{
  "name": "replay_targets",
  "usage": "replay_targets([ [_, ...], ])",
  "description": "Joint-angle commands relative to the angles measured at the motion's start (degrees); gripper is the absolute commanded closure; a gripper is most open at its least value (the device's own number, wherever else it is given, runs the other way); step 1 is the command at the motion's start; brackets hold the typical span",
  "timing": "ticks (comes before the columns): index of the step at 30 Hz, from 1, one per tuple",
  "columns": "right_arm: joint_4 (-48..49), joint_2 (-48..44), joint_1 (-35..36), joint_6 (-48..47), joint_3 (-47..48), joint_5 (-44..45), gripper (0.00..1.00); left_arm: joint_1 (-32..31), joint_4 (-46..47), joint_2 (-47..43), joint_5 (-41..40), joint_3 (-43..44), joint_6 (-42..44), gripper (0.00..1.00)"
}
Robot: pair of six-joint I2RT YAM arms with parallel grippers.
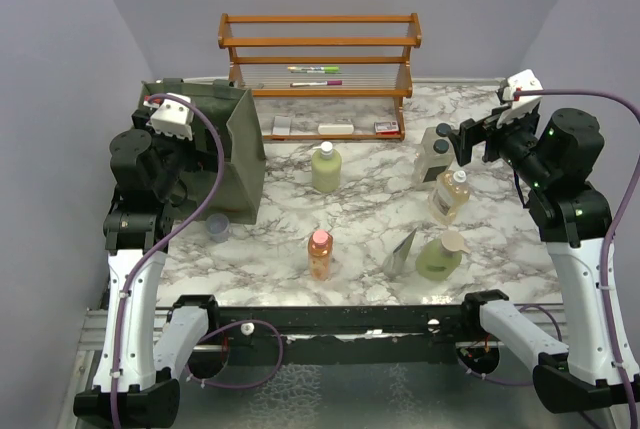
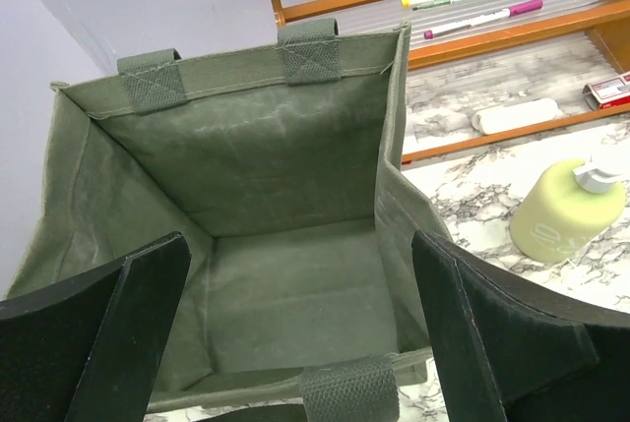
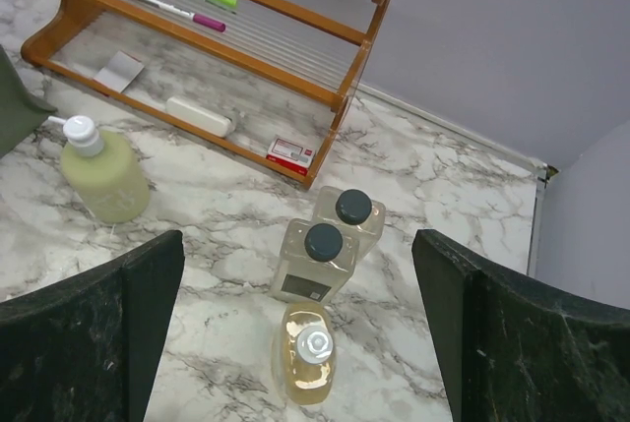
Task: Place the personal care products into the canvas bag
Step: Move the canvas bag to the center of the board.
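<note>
The olive canvas bag (image 1: 245,144) stands open at the left; its inside (image 2: 246,147) holds nothing. My left gripper (image 1: 198,157) hangs open over the bag's mouth (image 2: 300,343). On the table are a pale green bottle (image 1: 326,167), an orange bottle with a pink cap (image 1: 320,252), a grey pouch (image 1: 401,252), a green pump bottle (image 1: 440,256), an amber bottle (image 1: 451,196) and two clear black-capped bottles (image 1: 433,154). My right gripper (image 1: 468,139) is open and empty, high above the clear bottles (image 3: 315,255) and the amber bottle (image 3: 307,358).
A wooden slatted rack (image 1: 318,74) stands at the back with green and pink pens (image 1: 315,76) and small items on its lower shelf. A lavender cup (image 1: 217,227) sits by the bag's front corner. Walls close in on the left and right.
</note>
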Motion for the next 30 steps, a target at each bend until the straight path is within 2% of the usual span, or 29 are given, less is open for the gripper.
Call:
replay_targets([
  [1, -0.24, 0.22, 0.31, 0.64, 0.22, -1.72, 0.01, -0.25, 1.73, -0.75, -1.73, 0.84, -1.17, 0.01],
  [16, -1.58, 1.33, 0.31, -0.78, 2.42, -2.24, 0.01, -0.25, -0.22, -0.59, -2.42, 3.75, -1.26, 0.01],
  [26, -3.57, 3.85, 0.30, -3.62, 4.16, -8.23, 0.01, -0.25, -9.24, 5.03, 10.84, 11.91, -1.69, 0.01],
  [30, -4.19, 4.89, 0.30, -3.97, 4.39, -9.38, 0.01, -0.25, -11.44, 8.52, 12.77, 14.02, -3.85, 0.01],
])
